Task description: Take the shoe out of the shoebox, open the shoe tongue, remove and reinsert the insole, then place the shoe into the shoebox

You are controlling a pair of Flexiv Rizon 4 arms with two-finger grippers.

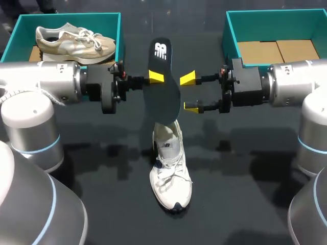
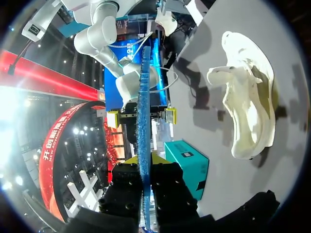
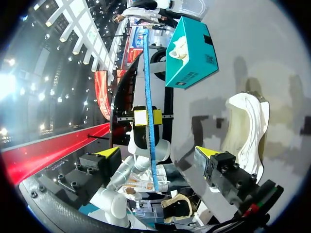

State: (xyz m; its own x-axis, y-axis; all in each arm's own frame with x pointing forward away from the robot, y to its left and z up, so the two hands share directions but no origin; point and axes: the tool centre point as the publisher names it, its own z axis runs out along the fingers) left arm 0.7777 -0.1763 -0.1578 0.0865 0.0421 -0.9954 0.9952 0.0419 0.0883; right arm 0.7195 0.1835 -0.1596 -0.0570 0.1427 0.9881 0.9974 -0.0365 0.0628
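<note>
Head view: insole held over the shoe.
Left gripper clamps the insole; right gripper stands wide open just beside it.

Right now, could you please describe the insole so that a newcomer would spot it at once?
Look at the middle of the black table, between the teal shoeboxes, above the white shoe. The left gripper holds the insole there: flat, black with a white logo, without laces, unlike the shoe.
</note>
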